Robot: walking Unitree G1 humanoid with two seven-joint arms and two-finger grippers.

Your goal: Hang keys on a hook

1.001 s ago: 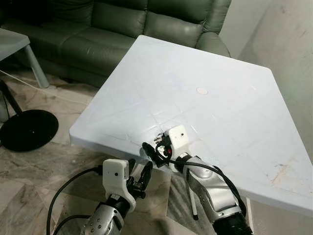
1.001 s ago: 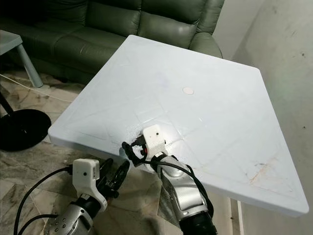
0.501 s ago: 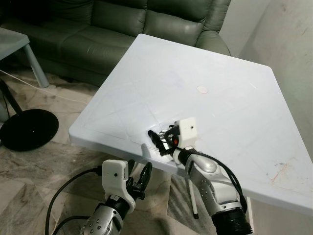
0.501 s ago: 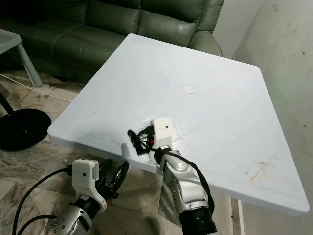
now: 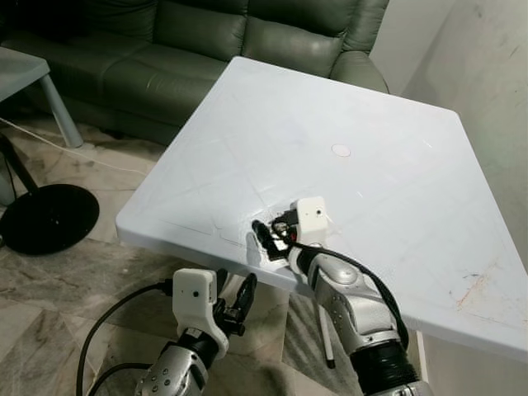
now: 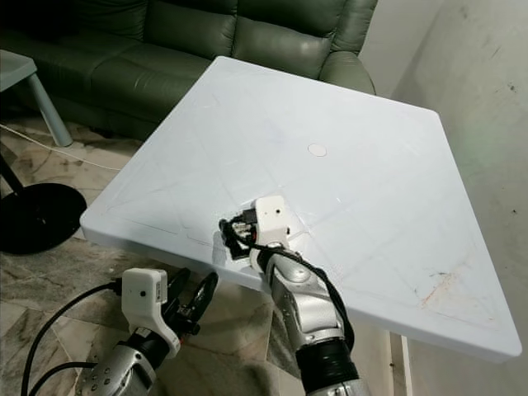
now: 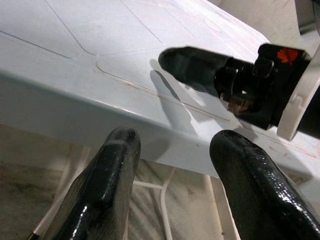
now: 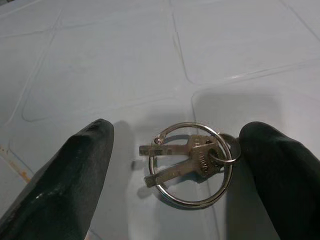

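Low in the frame, the left gripper (image 5: 235,299) hangs spread below the table (image 5: 396,124) edge. Above it, at centre, the right gripper (image 8: 175,165) straddles the keys (image 8: 192,162) lying flat near the table's front edge, fingers apart; this looks like the pickup step, so the fingers must next close on the ring.

A dark green leather sofa (image 5: 206,49) fills the upper left; a white square plastic surface (image 5: 396,165) stands centre on a brown marbled tile floor (image 5: 74,272).
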